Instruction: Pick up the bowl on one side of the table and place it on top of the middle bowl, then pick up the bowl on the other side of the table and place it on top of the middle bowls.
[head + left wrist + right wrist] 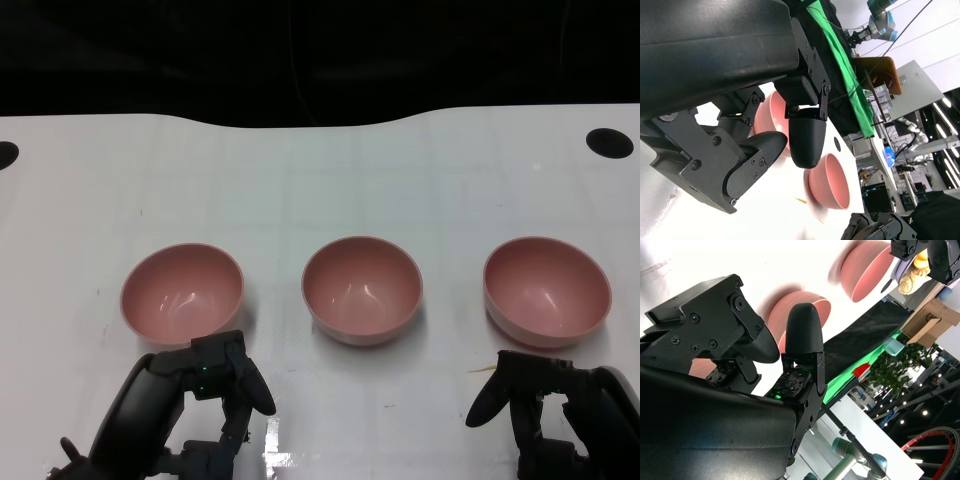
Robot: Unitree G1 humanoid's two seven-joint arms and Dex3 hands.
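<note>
The left hand (225, 385) and right hand (530, 395) hung empty, fingers nearly closed, each just short of its own side bowl. The left bowl (183, 290) and right bowl (547, 291) flanked the middle bowl (361, 290). Only the wrist views showed green cloth (842, 60) beyond the middle bowl.

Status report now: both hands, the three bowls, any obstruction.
Left hand nearly closed, short of left bowl. Right hand nearly closed, short of right bowl. Middle bowl empty, nothing stacked. Paths unobstructed.
</note>
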